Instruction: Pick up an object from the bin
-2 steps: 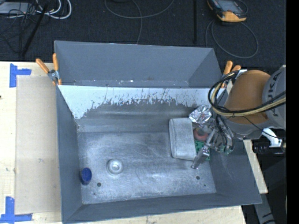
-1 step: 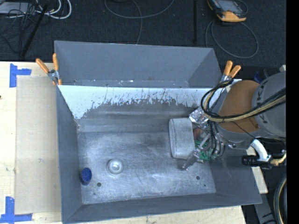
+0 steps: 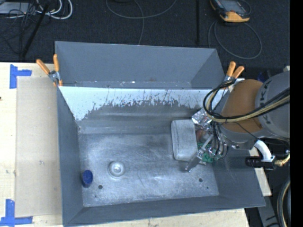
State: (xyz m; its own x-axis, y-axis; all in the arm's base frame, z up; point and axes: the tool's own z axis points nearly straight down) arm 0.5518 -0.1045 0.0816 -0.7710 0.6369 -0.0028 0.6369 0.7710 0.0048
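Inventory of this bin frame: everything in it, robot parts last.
grey metal bin: 1, grey, centre of the view, floor scuffed.
flat grey rectangular block: 1, grey, right part of the bin floor.
small blue round cap: 1, blue, front left corner of the floor.
small silvery round disc: 1, silvery-clear, just right of the cap, apart from it.
arm with orange-brown cover: 1, orange-brown and grey, reaching in over the right rim, with looped black and yellow cables.
tool: 1, dark metal with green parts, low at the block's front right corner.
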